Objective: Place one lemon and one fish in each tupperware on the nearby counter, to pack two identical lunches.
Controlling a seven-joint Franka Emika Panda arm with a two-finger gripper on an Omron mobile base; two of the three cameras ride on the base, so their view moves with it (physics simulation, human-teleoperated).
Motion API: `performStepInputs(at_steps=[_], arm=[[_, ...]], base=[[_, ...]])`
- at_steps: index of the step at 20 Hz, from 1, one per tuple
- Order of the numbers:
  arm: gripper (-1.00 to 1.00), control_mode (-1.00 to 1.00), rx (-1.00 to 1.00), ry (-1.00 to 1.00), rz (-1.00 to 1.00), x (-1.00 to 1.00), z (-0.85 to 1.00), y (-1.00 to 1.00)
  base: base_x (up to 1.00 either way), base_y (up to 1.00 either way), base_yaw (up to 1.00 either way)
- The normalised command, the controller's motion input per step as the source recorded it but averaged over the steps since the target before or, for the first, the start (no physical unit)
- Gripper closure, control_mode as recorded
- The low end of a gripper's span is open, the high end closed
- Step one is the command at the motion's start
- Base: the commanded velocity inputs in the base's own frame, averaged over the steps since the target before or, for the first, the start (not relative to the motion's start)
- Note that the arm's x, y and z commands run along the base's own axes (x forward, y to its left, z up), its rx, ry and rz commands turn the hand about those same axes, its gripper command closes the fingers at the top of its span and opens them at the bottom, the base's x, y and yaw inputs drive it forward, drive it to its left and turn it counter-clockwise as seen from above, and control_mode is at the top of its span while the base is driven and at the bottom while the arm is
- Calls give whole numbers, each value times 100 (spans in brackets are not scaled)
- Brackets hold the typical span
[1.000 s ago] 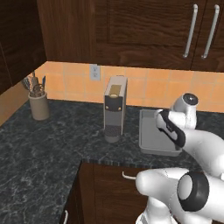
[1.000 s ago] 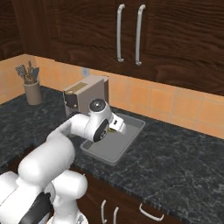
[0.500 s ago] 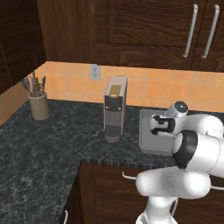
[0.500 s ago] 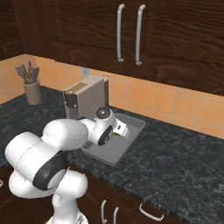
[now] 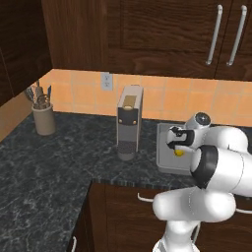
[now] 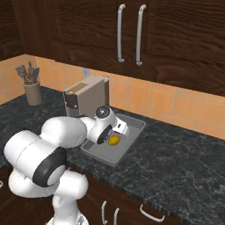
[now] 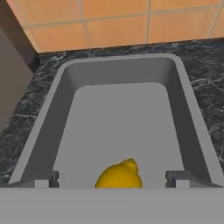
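Jaws spread wide and released, lowered over tupperware, lemon now lying inside

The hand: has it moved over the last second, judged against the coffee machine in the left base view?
Yes. The hand has moved left, toward the coffee machine, and now sits over the tupperware above a lemon.

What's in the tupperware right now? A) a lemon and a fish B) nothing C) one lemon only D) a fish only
C: the hand view shows one lemon on the bare grey floor of the tupperware, between the gripper fingertips, and no fish.
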Motion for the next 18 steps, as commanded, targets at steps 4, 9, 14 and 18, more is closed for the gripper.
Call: performStepInputs(at_steps=[4, 9, 14, 18], arm=[[-100, -100, 0, -10, 0, -87, 84, 10], [-100, -100, 0, 2, 0, -100, 59, 11], [-100, -100, -2, 5, 1, -100, 73, 34], [-100, -100, -8, 3, 11, -100, 16, 66]], base=[[0, 0, 0], [0, 0, 0], [0, 0, 0], [0, 0, 0]])
